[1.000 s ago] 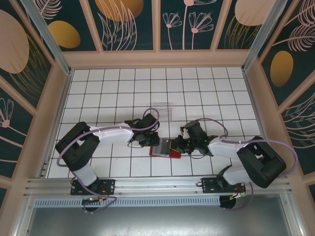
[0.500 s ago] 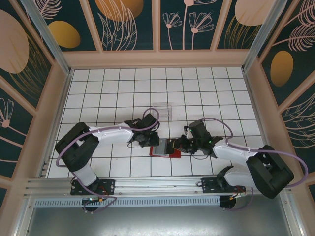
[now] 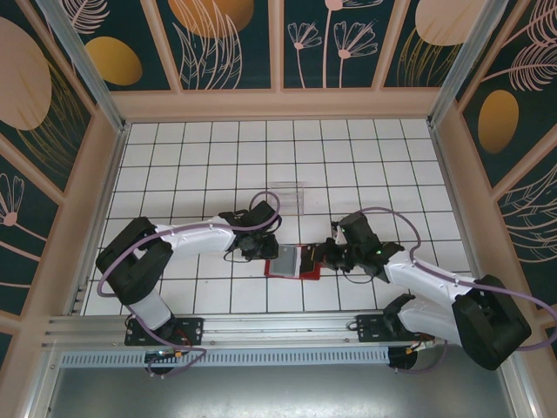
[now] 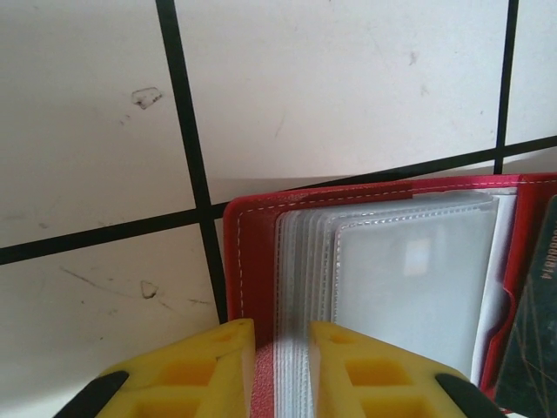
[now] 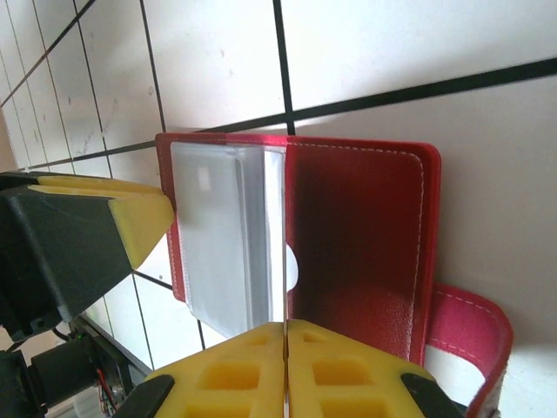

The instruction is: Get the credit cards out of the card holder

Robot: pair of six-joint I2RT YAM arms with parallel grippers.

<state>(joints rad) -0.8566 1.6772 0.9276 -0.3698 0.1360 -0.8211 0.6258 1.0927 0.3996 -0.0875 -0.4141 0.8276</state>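
Note:
The red card holder lies open on the tiled table between my two grippers. My left gripper is part open over its left edge, with the red cover and the stack of clear sleeves showing between the yellow fingers. My right gripper is shut on a thin sheet seen edge-on over the red inside. From above, a dark credit card sits at those fingertips, and its printed corner shows in the left wrist view. The closing tab sticks out to the right.
A clear plastic box stands on the tiles just behind the holder. Raised wooden walls ring the white tiled table. A metal rail runs along the near edge by the arm bases.
My right arm's elbow has swung out to the right and lower while its gripper stayed at the holder. The left arm has hardly moved.

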